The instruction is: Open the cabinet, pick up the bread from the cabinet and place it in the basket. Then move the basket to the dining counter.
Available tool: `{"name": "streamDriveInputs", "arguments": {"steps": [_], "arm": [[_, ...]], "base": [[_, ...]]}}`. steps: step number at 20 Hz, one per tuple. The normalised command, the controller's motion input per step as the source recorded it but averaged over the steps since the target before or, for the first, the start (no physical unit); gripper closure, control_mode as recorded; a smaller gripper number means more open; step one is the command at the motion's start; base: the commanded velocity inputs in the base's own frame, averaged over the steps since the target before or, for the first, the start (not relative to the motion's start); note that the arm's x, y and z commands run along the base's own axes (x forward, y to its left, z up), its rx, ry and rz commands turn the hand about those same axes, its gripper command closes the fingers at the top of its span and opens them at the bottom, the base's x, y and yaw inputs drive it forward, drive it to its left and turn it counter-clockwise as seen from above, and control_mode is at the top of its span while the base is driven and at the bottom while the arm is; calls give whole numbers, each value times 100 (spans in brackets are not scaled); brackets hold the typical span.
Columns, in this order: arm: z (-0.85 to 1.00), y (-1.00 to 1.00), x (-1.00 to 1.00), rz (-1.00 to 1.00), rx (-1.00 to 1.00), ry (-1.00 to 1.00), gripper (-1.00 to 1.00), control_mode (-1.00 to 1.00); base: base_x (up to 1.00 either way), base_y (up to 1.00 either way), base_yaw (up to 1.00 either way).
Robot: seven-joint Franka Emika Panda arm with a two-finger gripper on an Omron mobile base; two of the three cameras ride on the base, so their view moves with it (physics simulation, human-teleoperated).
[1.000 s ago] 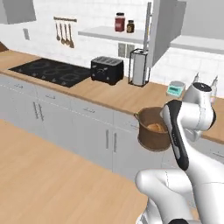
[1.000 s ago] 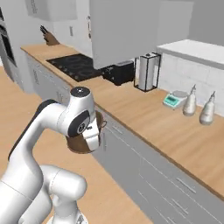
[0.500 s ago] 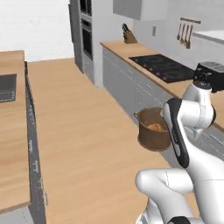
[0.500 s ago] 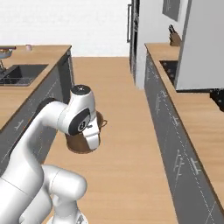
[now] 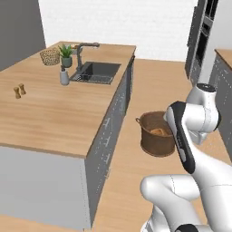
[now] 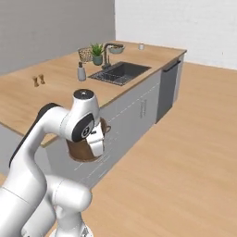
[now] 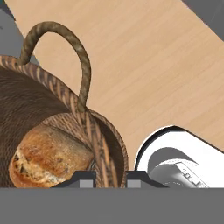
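Jaws (image 7: 111, 178) clamp the rim of the basket (image 5: 156, 134), one finger inside and one outside, holding it above the floor. Bread (image 7: 48, 157) lies inside, at nine o'clock of the fingers. Dining counter (image 5: 59, 113) stands beside.

You find no readable text, label, brand, number or sign anywhere in these views; the robot arm bears only small, unreadable markings.

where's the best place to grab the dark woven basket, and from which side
By the rim wall of the basket, from above, one finger inside and one outside. The wall is thin and upright, and the bread lies low inside, clear of it. The gripper has it pinched this way.
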Motion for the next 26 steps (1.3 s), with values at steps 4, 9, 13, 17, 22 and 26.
{"name": "streamDriveInputs", "arguments": {"steps": [4, 9, 13, 17, 22, 26], "arm": [[0, 0, 0, 0, 0, 0, 100, 100], [0, 0, 0, 0, 0, 0, 100, 100], [0, 0, 0, 0, 0, 0, 100, 100], [0, 0, 0, 0, 0, 0, 100, 100], [0, 0, 0, 0, 0, 0, 100, 100], [0, 0, 0, 0, 0, 0, 100, 100]], "base": [[0, 30, 40], [-2, 82, 12], [0, 100, 2], [0, 100, 0], [17, 100, -7], [43, 100, -18]]}}
